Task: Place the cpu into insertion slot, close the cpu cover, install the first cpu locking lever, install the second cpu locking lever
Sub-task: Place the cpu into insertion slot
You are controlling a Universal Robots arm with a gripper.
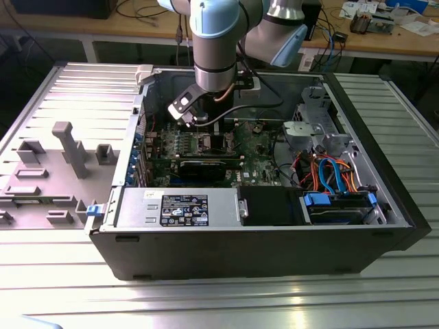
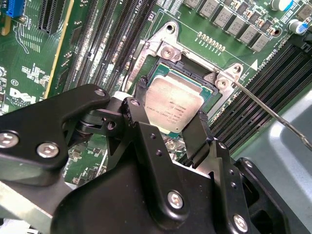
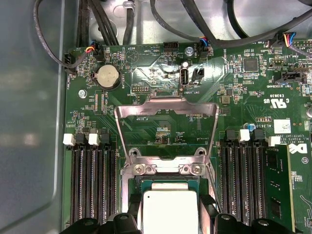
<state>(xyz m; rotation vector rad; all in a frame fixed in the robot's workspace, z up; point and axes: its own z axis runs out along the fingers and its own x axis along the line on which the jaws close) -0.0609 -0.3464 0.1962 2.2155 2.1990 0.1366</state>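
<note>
Arm (image 1: 219,41): reaches down from the upper middle of the exterior view into the open computer case (image 1: 274,253).
Gripper (image 1: 201,123): low over the motherboard (image 3: 234,87), just left of centre in the exterior view's upper half.
Fingers (image 2: 200,131): clamped on the cpu (image 2: 174,100), one against each of two opposite edges.
Cpu: silver top up, lying inside the frame of the insertion slot (image 2: 192,70), right between the fingertips in both wrist views.
Insertion slot: between two banks of memory slots (image 3: 92,180).
Cpu cover (image 3: 165,105): swung open, window frame lifted clear of the chip, hinge end just beside the slot.
Locking lever (image 2: 273,114): thin rod running off from a slot corner across the memory slots.
Coin battery (image 3: 108,76): on the board beyond the open cover.
</note>
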